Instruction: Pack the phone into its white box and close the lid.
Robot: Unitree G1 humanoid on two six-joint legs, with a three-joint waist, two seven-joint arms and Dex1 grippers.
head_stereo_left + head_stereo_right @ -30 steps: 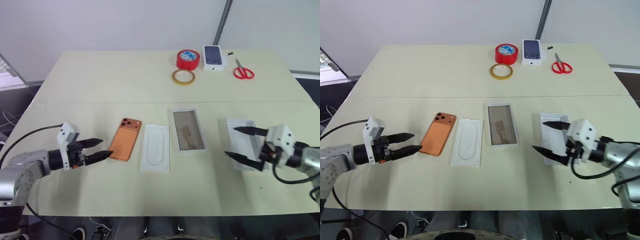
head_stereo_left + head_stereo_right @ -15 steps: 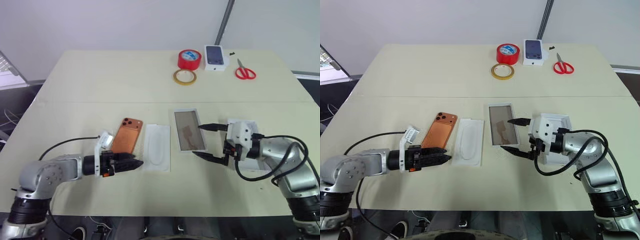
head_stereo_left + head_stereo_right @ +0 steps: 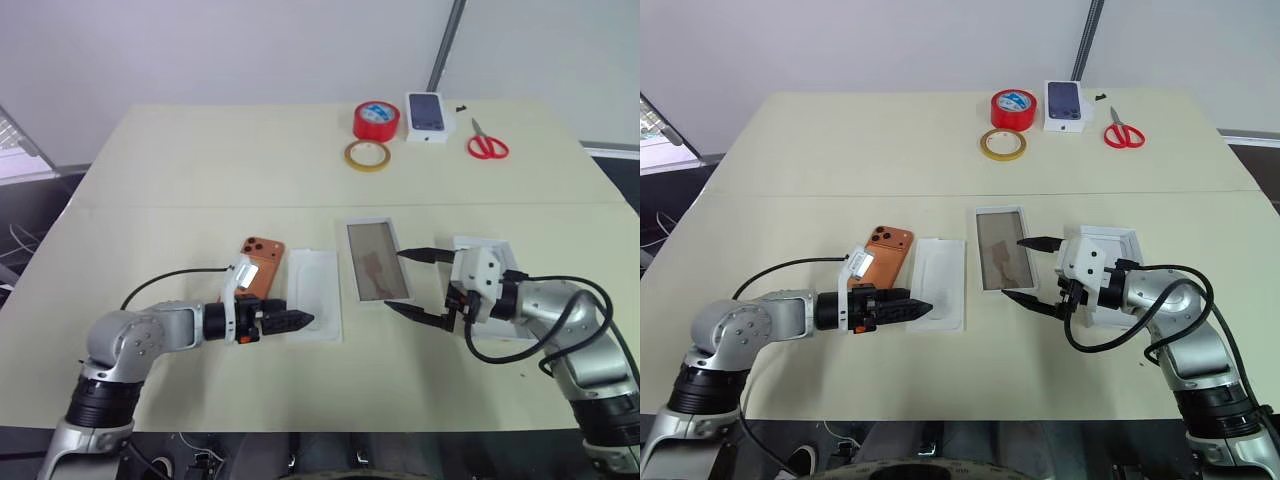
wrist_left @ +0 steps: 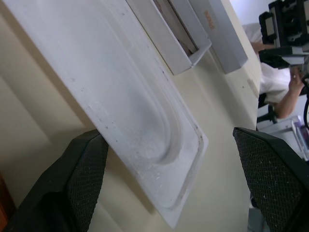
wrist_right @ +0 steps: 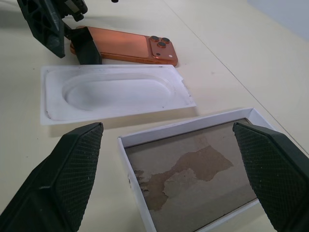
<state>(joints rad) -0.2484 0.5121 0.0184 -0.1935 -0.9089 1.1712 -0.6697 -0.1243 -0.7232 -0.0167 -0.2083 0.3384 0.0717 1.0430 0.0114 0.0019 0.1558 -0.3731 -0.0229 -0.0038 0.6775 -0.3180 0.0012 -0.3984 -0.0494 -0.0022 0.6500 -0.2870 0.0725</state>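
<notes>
Your left gripper (image 3: pixel 298 321), spread, has swung right past the phone (image 3: pixel 259 267); right gripper (image 3: pixel 420 287), spread, waits over the white box (image 3: pixel 377 262).

No text, brand, number or sign can be read. A short orange marking on the side wall of the lid (image 4: pixel 223 35) is too blurred to make out, as is the print on the red tape roll (image 3: pixel 376 119).

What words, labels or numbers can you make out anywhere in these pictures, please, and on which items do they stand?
None can be read.
Red tape roll: a blue and white label on its top, too small to read.
Lid: a short orange mark on its side wall, too blurred to read.
Small white box: a printed dark phone, no legible text.
</notes>
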